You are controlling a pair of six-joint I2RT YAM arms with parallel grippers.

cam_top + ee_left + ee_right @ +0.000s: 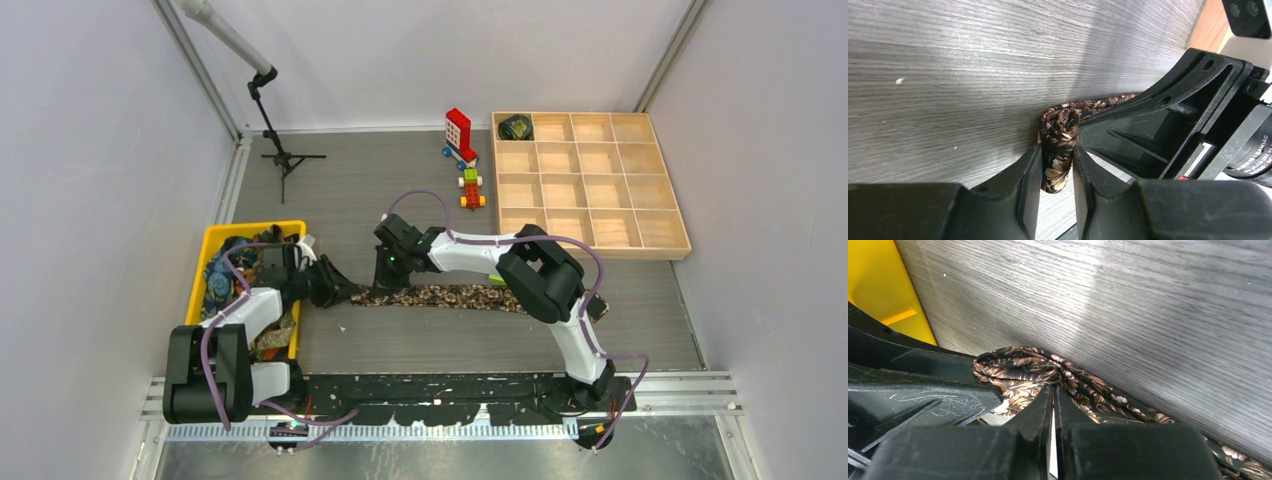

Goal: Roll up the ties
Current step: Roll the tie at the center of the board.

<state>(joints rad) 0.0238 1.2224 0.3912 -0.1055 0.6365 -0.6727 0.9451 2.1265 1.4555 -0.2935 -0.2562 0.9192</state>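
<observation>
On the table, the left hand clamps the rolled tie end; the closed right hand touches it.

You're looking at a tie with a black-brown ground and a busy tan leaf print; the desk under it is grey with a streaky wood grain; the left gripper and right gripper are both plain black; the cables are purple; your bin is bright yellow, with blue patterned fabric in it; the tray is pale bare wood; its one bundle is dark olive; the toy bricks are red and white.
</observation>
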